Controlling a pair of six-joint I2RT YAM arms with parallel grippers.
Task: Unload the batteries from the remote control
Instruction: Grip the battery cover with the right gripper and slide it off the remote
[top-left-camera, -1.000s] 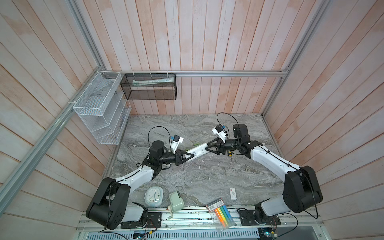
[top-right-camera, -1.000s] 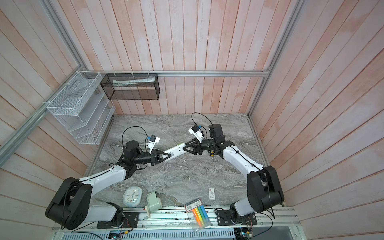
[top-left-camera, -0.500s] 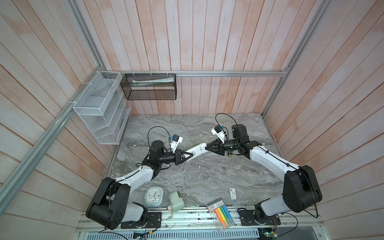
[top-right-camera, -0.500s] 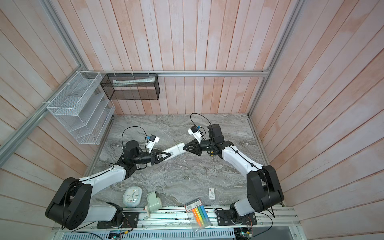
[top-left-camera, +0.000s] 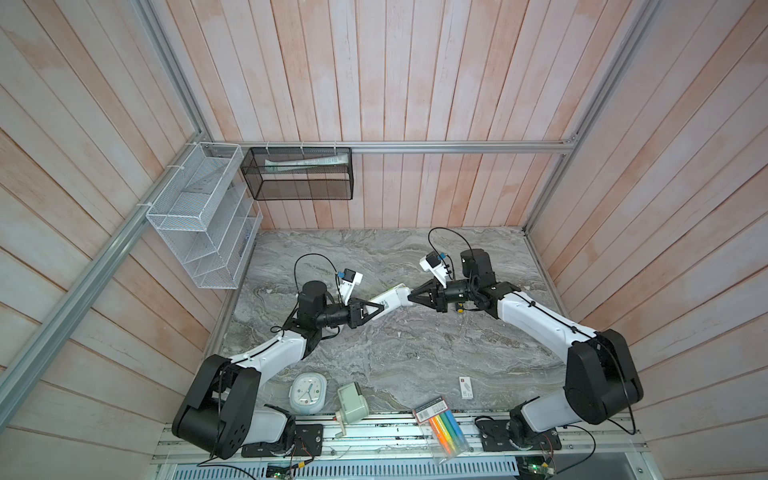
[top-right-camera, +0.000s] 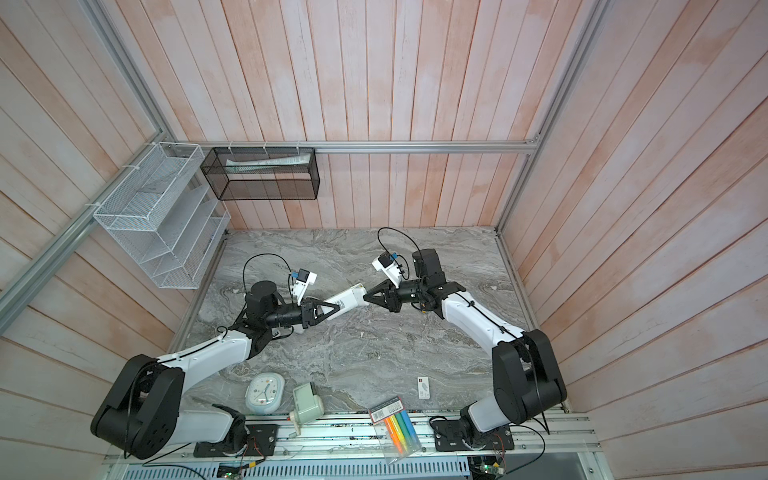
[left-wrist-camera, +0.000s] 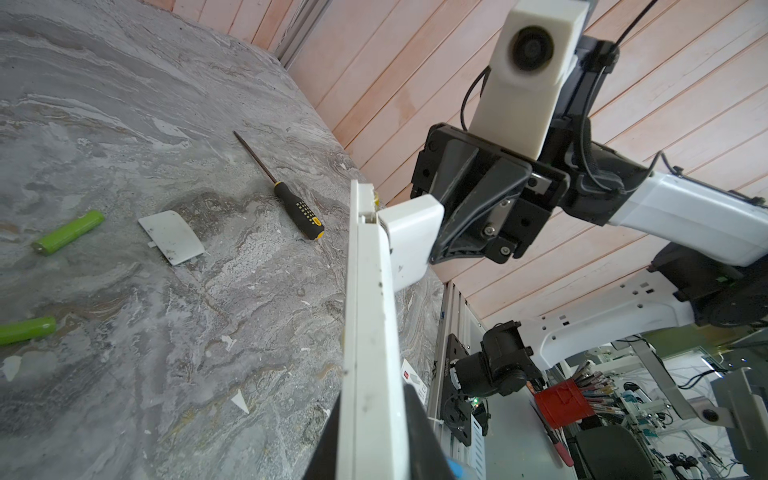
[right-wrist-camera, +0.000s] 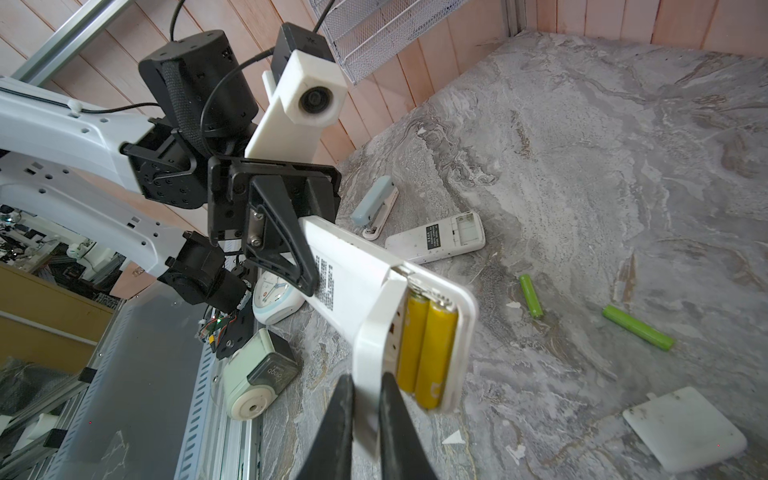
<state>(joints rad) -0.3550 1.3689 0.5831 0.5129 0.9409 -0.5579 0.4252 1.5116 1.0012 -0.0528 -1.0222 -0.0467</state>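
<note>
Two remotes (right-wrist-camera: 357, 286) (right-wrist-camera: 436, 237), two covers (right-wrist-camera: 685, 432) (right-wrist-camera: 376, 332) and four batteries (right-wrist-camera: 432, 353) show: two yellow, two green (right-wrist-camera: 638, 327). There is one clock (top-left-camera: 308, 392), one stapler (right-wrist-camera: 374, 205) and one screwdriver (left-wrist-camera: 297, 208).

We see smooth white plastic on the remote (right-wrist-camera: 361, 286) and its battery cover (right-wrist-camera: 374, 340), two glossy yellow batteries (right-wrist-camera: 432, 353), a matt, veined stone-look tabletop (top-left-camera: 415, 353), whitewashed wooden wall planks (top-left-camera: 374, 83), a black metal mesh basket (top-left-camera: 297, 191) and a white wire rack (top-left-camera: 195, 216).
</note>
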